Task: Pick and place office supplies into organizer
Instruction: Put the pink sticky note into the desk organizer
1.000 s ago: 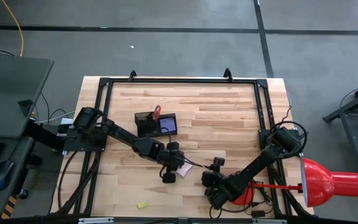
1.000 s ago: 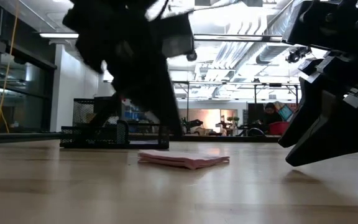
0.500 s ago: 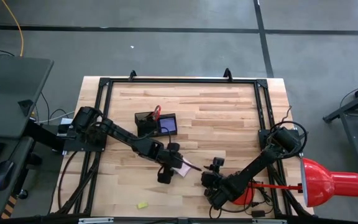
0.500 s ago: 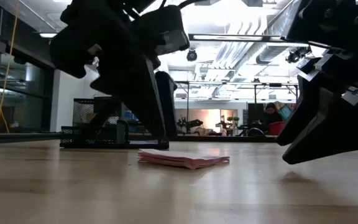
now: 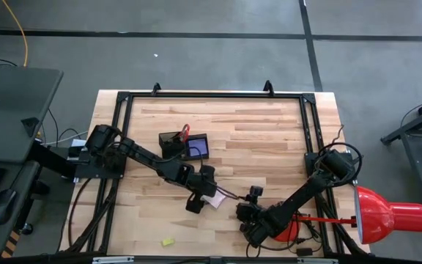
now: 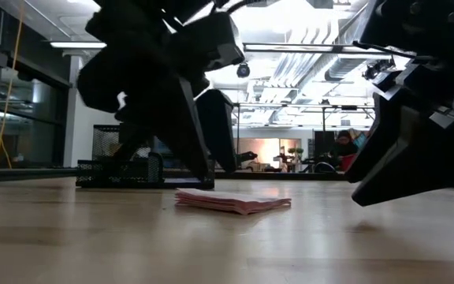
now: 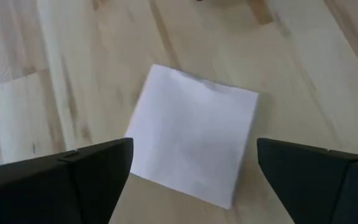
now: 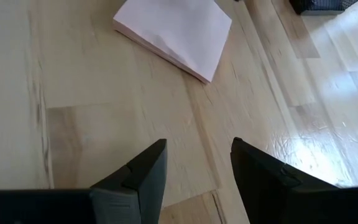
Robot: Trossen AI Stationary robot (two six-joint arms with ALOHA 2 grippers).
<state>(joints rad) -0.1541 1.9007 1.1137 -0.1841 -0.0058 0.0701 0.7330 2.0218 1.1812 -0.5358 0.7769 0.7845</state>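
My left pincer (image 7: 191, 171) is spread, the pink pad (image 7: 191, 143) flat between its fingers. I judge this the pick step: next I must lower and pinch it.

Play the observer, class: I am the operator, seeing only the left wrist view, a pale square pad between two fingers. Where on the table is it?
Observer: The pink note pad lies near the table's middle, between the organizer and the right gripper.
Operator: Anything in the organizer?
Observer: Red-handled scissors and a blue-purple pad.
Operator: Is the right gripper busy?
Observer: No, it waits open, holding nothing.
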